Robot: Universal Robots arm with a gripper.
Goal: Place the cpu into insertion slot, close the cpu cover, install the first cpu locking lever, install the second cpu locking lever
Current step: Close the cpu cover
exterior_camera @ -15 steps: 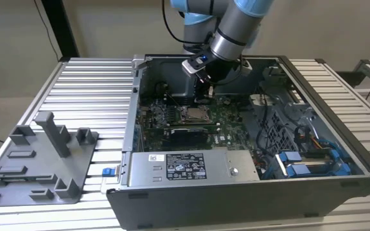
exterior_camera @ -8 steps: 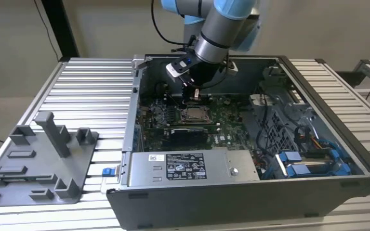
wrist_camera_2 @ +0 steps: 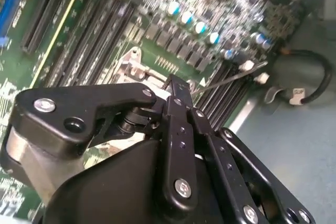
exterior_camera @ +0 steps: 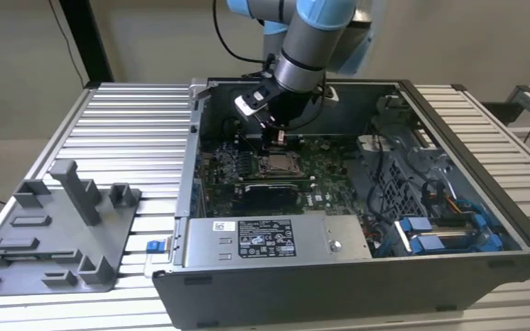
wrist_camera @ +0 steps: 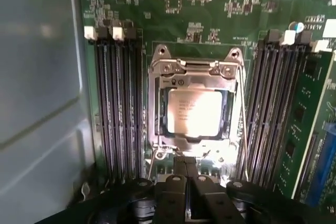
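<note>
The cpu is seated in the insertion slot, metal face up. The cpu cover lies closed over it, which holds the chip in place ahead of locking. One locking lever appears unlatched and stands off the board. The gripper sits at one edge of the cover, just beside the cpu. Its fingers are clenched together with nothing grasped.

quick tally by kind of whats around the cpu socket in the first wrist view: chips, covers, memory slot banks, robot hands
cpu: 1
cpu cover: 1
memory slot banks: 2
hand: 1
total: 5
</note>
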